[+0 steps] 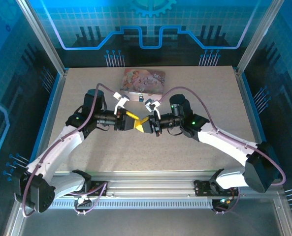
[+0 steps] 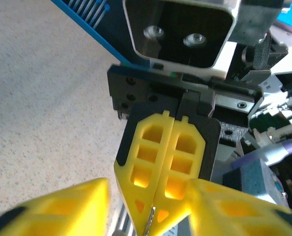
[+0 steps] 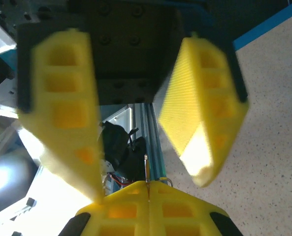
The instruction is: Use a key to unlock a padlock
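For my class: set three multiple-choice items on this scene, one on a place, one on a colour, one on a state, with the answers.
1. Where on the table is the pink tin? A. far middle B. near left corner C. between the arm bases
2. What colour are the end effector fingers? A. red B. yellow C. green
3. How is the right end effector? A. wide open B. shut on the key C. shut on the tin
Answers: 1 A, it stands beyond both arms. 2 B, yellow in both wrist views. 3 B, its fingers meet with the thin key sticking out.
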You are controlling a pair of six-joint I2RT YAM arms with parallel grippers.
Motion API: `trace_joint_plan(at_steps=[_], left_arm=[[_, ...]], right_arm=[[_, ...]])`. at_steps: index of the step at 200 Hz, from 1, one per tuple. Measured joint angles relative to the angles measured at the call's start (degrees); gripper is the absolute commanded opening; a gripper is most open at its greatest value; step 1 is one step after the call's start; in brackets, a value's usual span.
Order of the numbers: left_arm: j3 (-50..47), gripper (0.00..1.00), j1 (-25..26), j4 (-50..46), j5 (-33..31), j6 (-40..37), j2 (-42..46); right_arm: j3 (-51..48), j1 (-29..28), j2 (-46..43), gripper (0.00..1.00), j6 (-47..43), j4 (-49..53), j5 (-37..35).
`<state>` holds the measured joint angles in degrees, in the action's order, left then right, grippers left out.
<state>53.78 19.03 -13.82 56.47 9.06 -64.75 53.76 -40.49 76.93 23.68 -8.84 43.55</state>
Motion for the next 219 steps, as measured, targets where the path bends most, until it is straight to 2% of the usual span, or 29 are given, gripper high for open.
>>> trace_joint_plan(at_steps=[56, 110, 130, 147, 181, 219], left_arm=[[-6.9, 0.5, -1.5, 10.0, -4.7, 9.0, 5.9], [-15.1, 0.26, -1.7, 21.5, -4.2, 16.1, 7.5], [-15.4, 0.22, -1.7, 24.5, -3.9, 17.8, 7.5], [-15.4, 0.21, -1.7, 26.4, -3.7, 18.1, 7.5], [-15.5, 0.26, -1.7, 27.7, -3.7, 18.2, 6.9], [-16.5, 0.36, -1.7, 27.4, -3.7, 17.8, 6.9]], right_arm=[[-2.3, 0.4, 0.5, 0.0, 4.9, -6.4, -1.9], [-5.2, 1.6, 0.5, 0.0, 8.2, -9.7, -3.3], [-5.4, 1.6, 0.5, 0.0, 8.9, -10.4, -3.5], [-5.4, 1.6, 0.5, 0.0, 9.4, -11.0, -3.7], [-5.5, 1.6, 0.5, 0.0, 9.8, -11.8, -3.7], [-5.9, 1.7, 0.5, 0.0, 9.9, -11.8, -3.7]])
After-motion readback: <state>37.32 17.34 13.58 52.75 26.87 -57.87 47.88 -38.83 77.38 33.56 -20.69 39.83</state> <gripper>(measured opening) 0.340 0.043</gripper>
